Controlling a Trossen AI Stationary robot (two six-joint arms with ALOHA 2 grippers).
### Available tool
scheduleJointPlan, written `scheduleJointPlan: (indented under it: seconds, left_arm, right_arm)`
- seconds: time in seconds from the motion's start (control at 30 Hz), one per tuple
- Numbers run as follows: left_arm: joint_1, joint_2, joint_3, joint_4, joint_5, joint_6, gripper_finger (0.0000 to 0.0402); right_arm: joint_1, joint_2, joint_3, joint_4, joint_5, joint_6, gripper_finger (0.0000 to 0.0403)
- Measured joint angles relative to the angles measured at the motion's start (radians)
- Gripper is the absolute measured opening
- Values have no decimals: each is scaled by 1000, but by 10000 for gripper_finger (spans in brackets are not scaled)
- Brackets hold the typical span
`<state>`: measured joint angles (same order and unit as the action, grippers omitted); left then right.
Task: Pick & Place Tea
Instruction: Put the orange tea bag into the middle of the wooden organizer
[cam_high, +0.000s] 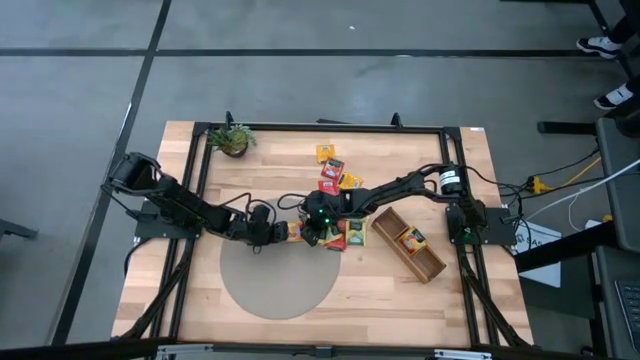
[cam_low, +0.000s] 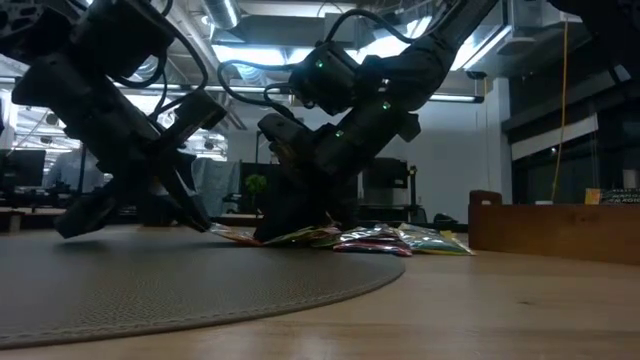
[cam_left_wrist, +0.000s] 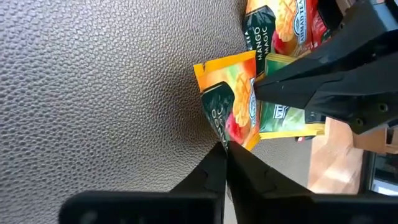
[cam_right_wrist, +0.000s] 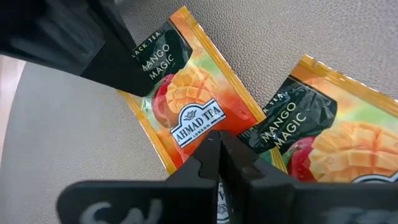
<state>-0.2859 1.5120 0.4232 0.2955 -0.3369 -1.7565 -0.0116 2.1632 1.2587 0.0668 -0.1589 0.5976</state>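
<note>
At the mat's edge, left hand (cam_high: 291, 232) pinching an orange tea sachet (cam_left_wrist: 231, 102), right hand (cam_high: 318, 236) closed beside it.

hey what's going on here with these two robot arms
Both arms are bent over a scatter of tea sachets in the middle of the table, at the edge of the grey mat. The left hand is shut, its tips at the edge of an orange mango sachet. The right hand is shut too, its tips at the edge of the same mango sachet. One sachet already lies in the wooden tray to the right; the rest are still loose.
</note>
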Motion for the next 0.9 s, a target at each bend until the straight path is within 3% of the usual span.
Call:
scheduleJointPlan:
  seconds: [0.13,0.37,0.7,0.9]
  left_arm:
    - [0,0,0,3,35,40,2]
    - [0,-64,0,14,121,203,2]
    - [0,-250,0,-82,263,509,1]
    - [7,-360,10,-150,287,690,2]
  right_arm:
    - [-4,1,0,16,-49,0,25]
    - [-35,-29,-5,13,-243,29,29]
    - [-58,-207,-3,27,-363,-28,30]
    - [-54,-299,-3,42,-377,-133,31]
